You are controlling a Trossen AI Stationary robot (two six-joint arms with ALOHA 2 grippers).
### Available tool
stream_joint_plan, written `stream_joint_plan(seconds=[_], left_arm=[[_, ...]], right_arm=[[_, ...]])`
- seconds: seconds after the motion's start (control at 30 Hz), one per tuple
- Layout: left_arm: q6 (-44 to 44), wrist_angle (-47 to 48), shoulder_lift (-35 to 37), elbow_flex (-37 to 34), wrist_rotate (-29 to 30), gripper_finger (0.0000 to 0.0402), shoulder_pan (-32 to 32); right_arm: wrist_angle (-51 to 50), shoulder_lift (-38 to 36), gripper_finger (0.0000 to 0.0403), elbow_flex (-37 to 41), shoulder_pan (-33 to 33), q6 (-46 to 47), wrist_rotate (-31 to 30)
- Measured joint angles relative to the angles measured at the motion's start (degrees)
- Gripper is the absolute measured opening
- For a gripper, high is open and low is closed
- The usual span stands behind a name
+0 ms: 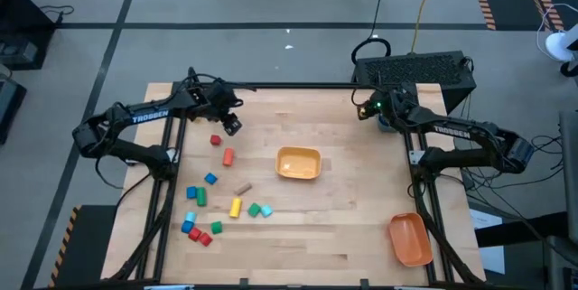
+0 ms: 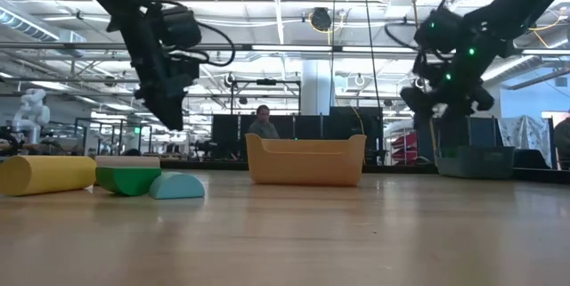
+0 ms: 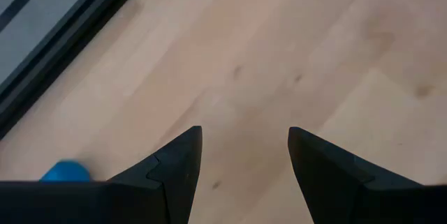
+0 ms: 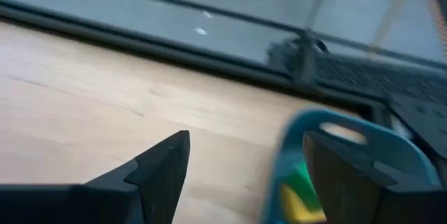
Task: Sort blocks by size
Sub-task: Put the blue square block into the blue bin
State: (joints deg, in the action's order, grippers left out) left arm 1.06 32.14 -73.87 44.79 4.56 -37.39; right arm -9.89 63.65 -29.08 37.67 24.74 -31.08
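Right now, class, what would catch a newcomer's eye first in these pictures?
The scatter of bright blocks on the table's left half, then the yellow bin at its centre. The left end effector hangs open above the table by the blocks; the right end effector is open beside a teal bin.

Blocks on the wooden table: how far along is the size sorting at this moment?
Early stage. Done: the teal bin at the far right corner holds green and yellow pieces, below the open, empty right gripper. In hand: nothing; the left gripper is open over bare wood near the red blocks. Left: the loose cluster of coloured wooden blocks on the left side. The yellow bin looks empty, as does the orange bin.
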Motion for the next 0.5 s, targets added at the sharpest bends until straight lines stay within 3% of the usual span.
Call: stream_joint_plan(seconds=[0.17, 0.5], left_arm=[[3.2, 2.2, 0.0, 0.0, 1.1, 0.0215, -2.4], [14.3, 9.0, -0.9, 0.0, 17.0, 0.0214, -6.1]], right_arm=[[5.1, -0.8, 0.0256, 0.0, -4.9, -1.6, 0.5], [8.2, -0.8, 0.0254, 0.0, -8.3, -1.9, 2.0]])
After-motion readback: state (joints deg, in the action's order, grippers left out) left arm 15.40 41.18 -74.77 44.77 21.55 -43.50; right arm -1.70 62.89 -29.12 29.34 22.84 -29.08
